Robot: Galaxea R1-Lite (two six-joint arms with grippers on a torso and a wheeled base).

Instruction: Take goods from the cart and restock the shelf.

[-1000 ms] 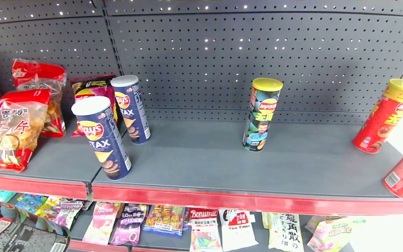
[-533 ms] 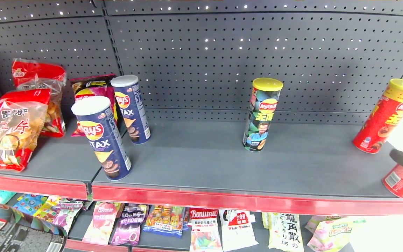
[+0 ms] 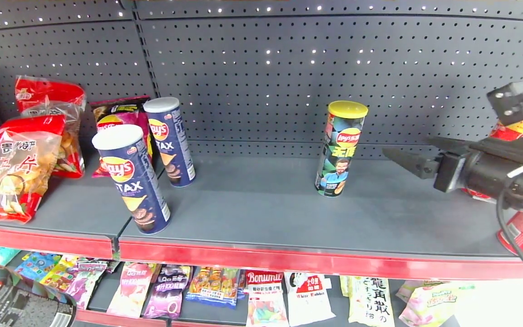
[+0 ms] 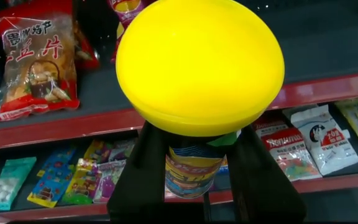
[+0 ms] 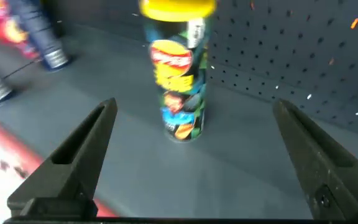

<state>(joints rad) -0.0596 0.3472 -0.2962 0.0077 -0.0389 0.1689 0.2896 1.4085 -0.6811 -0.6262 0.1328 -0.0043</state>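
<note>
I'm swinging R claw (image 5: 194, 109) in, wide open & empty, facing green can (image 3: 341, 150) on shelf (image 3: 252, 213); L claw (image 4: 201, 177) is gripping yellow-lid can (image 4: 201, 62).

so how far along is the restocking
Not done yet: blue cans and the green can stand on the shelf. In hand: the left gripper holds a yellow-lidded can, jaws shut on it, not yet on the shelf. The right gripper hovers empty, jaws open, near the green can. Left: placing the held can.
</note>
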